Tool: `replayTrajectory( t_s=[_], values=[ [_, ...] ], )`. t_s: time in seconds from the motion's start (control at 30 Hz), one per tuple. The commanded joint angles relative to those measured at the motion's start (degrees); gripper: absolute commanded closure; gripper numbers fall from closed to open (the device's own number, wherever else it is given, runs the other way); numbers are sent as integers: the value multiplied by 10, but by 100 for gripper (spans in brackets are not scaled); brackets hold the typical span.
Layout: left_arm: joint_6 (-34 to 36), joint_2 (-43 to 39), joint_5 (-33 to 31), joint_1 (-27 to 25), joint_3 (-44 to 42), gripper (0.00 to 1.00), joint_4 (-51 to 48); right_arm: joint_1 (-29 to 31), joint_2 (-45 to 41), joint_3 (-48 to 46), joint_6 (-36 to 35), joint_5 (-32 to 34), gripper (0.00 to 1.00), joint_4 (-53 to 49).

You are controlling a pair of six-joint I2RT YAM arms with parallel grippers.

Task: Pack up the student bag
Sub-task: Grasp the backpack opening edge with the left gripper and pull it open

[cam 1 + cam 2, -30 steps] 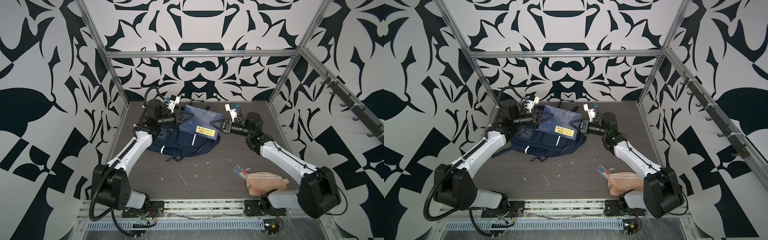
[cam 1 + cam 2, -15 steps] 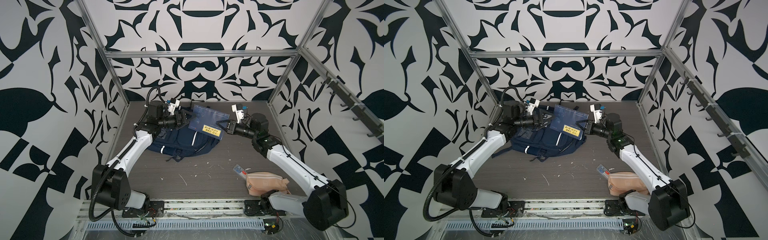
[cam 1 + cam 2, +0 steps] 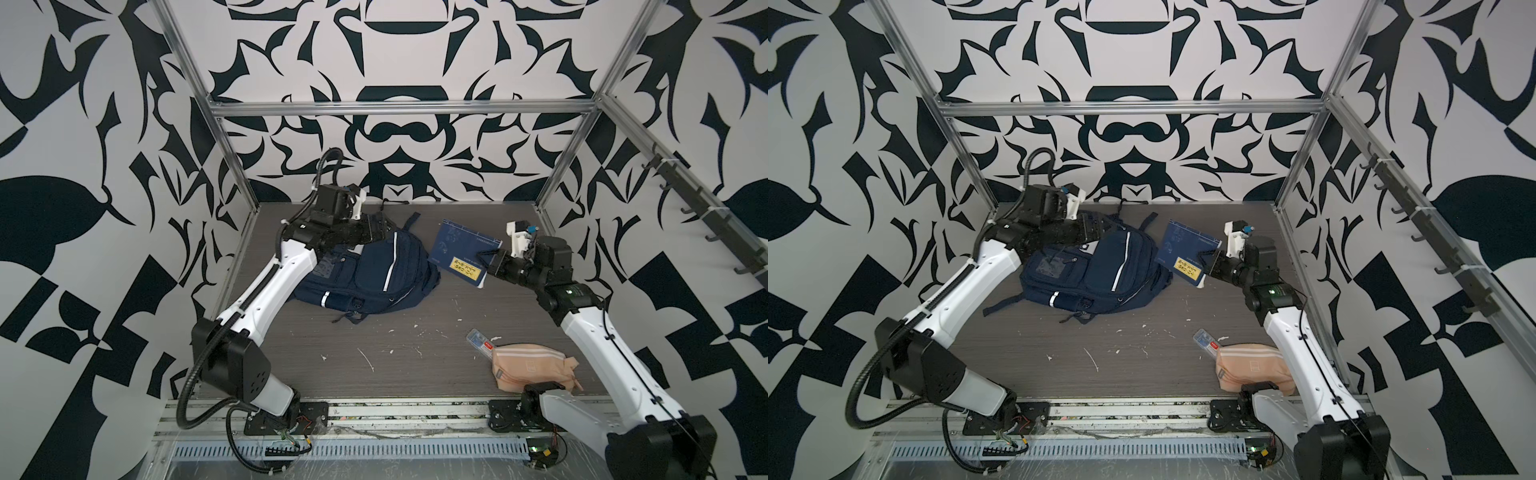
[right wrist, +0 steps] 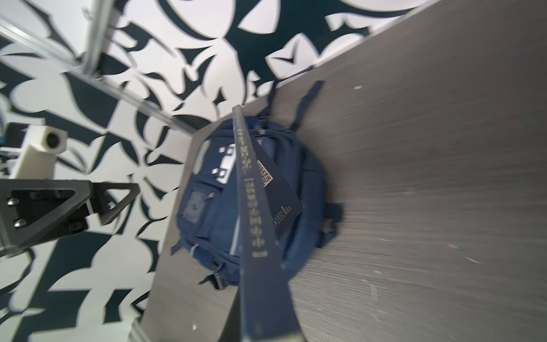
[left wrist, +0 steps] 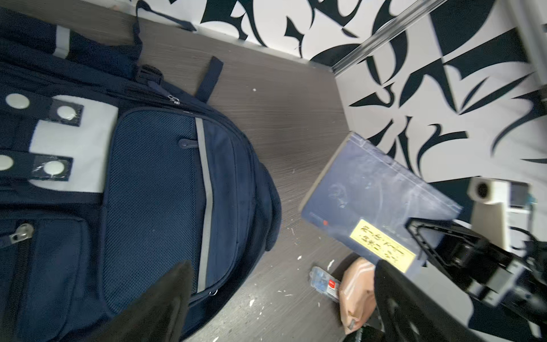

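one book (image 3: 459, 249) is the item in hand: the right jaws are clamped on one edge, holding it tilted just right of the student bag (image 3: 365, 274). the left jaws are spread wide and empty over the bag. the bag lies face-up on the counter (image 3: 415, 365), back-left, its long axis running roughly left to right. next, i reckon, the left must open its mouth so the book slides in.
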Motion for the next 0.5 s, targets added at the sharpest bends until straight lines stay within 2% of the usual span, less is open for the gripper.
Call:
replayTrajectory(
  t_s=[0.0,0.07,0.23,0.37,0.47],
  values=[
    [2,50,-105,-33,29,4,-66,-6,-5,38,-40,48,100,-67],
    [8,85,-128,-54,60,5,-76,-9,-3,44,-43,65,100,-90],
    [24,168,-130,-74,125,11,-89,-14,-18,34,-33,94,100,-108],
    [62,240,-179,-92,181,14,-124,-15,-31,19,-25,102,100,-110],
    [76,287,-229,-106,217,26,-139,-17,-36,16,-26,102,100,-117]
  ],
)
